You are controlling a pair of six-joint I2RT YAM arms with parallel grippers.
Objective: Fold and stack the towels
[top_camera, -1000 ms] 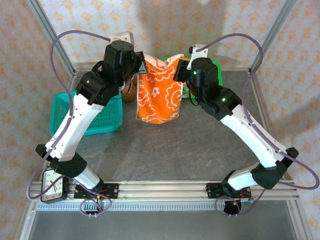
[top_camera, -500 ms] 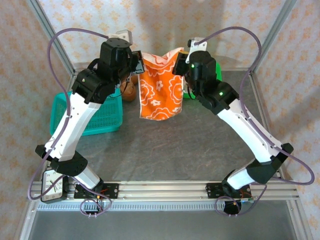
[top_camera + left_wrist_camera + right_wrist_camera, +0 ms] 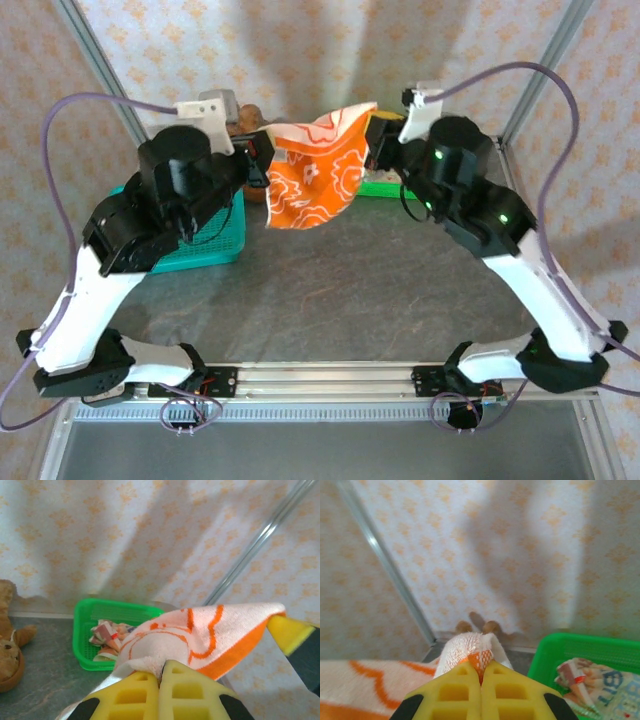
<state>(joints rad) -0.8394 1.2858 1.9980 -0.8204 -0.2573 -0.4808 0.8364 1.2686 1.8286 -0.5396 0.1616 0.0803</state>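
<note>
Orange towel (image 3: 318, 180) aloft between left pincer (image 3: 160, 666) and right pincer (image 3: 481, 667), each tight on a corner.

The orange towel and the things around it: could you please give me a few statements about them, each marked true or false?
1. The left gripper and the right gripper each pinch the orange towel. True.
2. The towel lies flat on the table. False: it hangs stretched between the two grippers.
3. The green basket is empty. False: printed items lie in it.
4. The teddy bear is outside the teal basket. True.
5. The right gripper is open. False: it is shut on a corner of the towel.
</note>
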